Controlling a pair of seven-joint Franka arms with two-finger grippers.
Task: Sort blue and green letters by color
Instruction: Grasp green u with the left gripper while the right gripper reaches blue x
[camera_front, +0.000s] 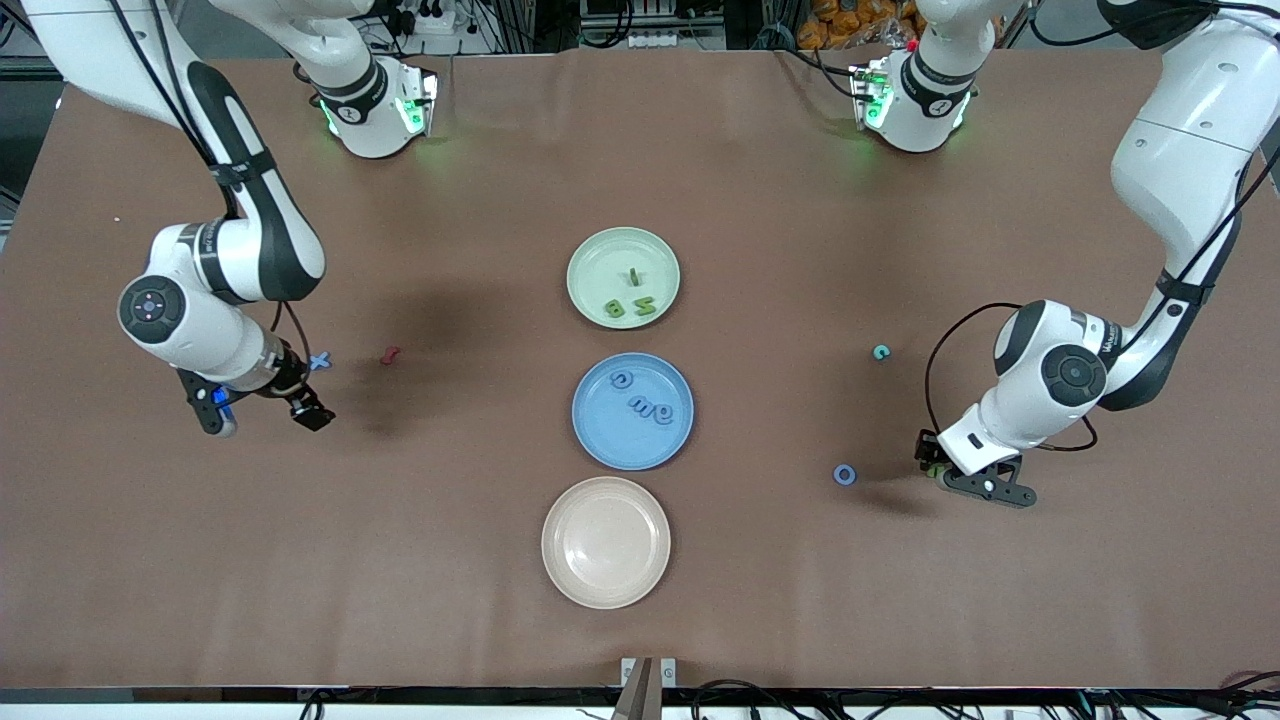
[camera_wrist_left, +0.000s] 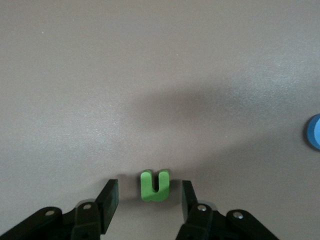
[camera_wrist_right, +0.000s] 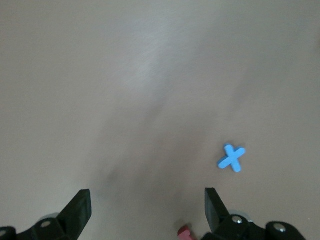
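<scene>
Left wrist view: green U letter (camera_wrist_left: 155, 186) sits on the table (camera_wrist_left: 150, 75) between the left gripper (camera_wrist_left: 150, 202) fingers, which stand a little apart on both sides, not yet touching it. Judging by that, the step in hand is the pinch on this green piece. To do it well: keep the letter centred between the pads, let both fingers meet its flat sides together so it doesn't skid or twist, then lift straight up before swinging toward the green plate (camera_front: 623, 277). In the front view that plate is at 12 o'clock of the blue plate (camera_front: 632, 411), with the white plate (camera_front: 605, 542) at 6 o'clock. Green plate already holds green letters (camera_front: 630, 305); blue plate holds blue letters (camera_front: 640, 398). A blue ring letter (camera_front: 845, 474) lies at 9 o'clock of the left gripper, close by; a teal letter (camera_front: 881, 352) lies at 12 o'clock of the ring. Right gripper (camera_wrist_right: 147, 210) hovers wide apart and empty at the right arm's end of the table, a blue X letter (camera_wrist_right: 231, 158) and a dark red letter (camera_front: 390, 354) beside it.
</scene>
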